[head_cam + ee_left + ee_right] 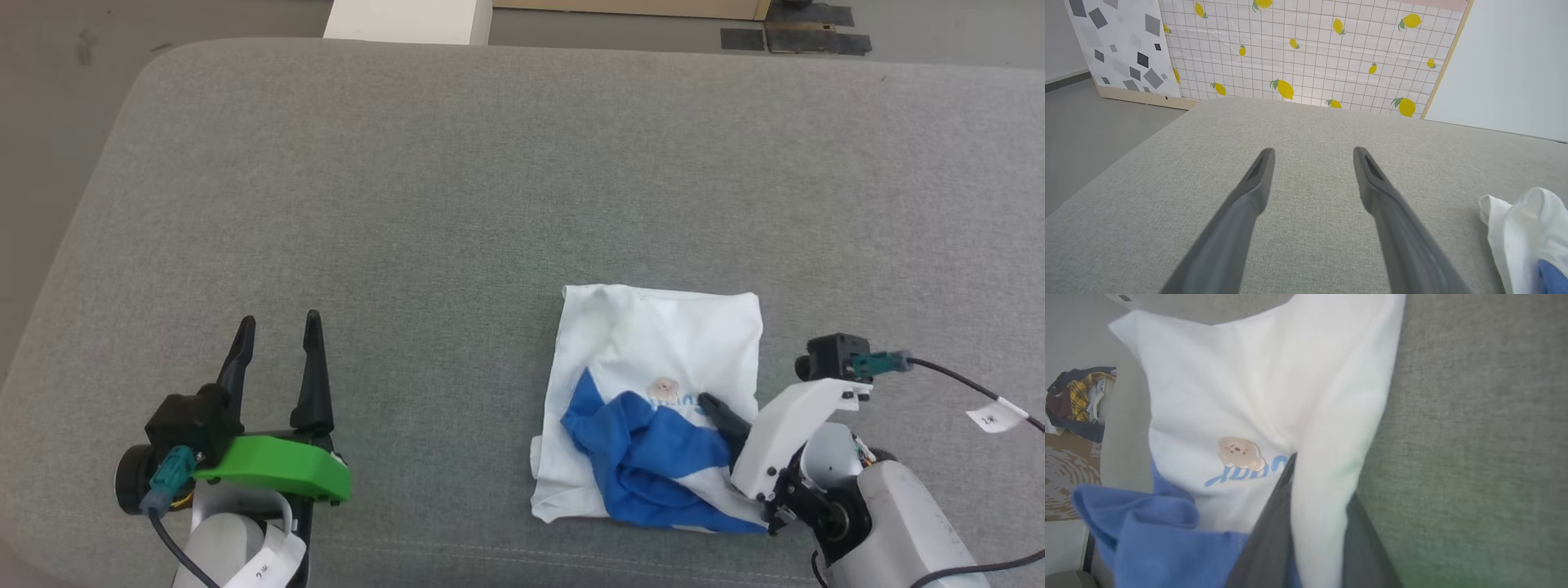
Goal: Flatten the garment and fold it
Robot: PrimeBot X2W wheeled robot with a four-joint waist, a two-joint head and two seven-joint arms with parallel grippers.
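- Our right gripper (pixel 712 406) sits at the grey pad's (pixel 490 163) near right part, its dark fingers (pixel 1267 539) clamped on a raised fold of white cloth; the fold runs between the two of them in the right wrist view.
- That cloth belongs to the garment (pixel 653 351), which lies on the pad close to its near edge and right of its middle.
- We see the garment as a rough, crumpled square: white body spread toward the pad's far side, blue sleeve (pixel 645 457) bunched on the part closest to the pad's near edge.
- On the white front there is a small bear print (pixel 1239 453) with pale blue lettering beside it, touching the tip of one finger.
- Our left gripper (pixel 279 318) is over the pad's near left part, jaws spread wide, nothing between them, fingers pointing toward the pad's far edge.
- Past that far edge stands a lemon-patterned panel (pixel 1310 53).
- Off the pad's side we make out a heap of clothes (pixel 1077 400).
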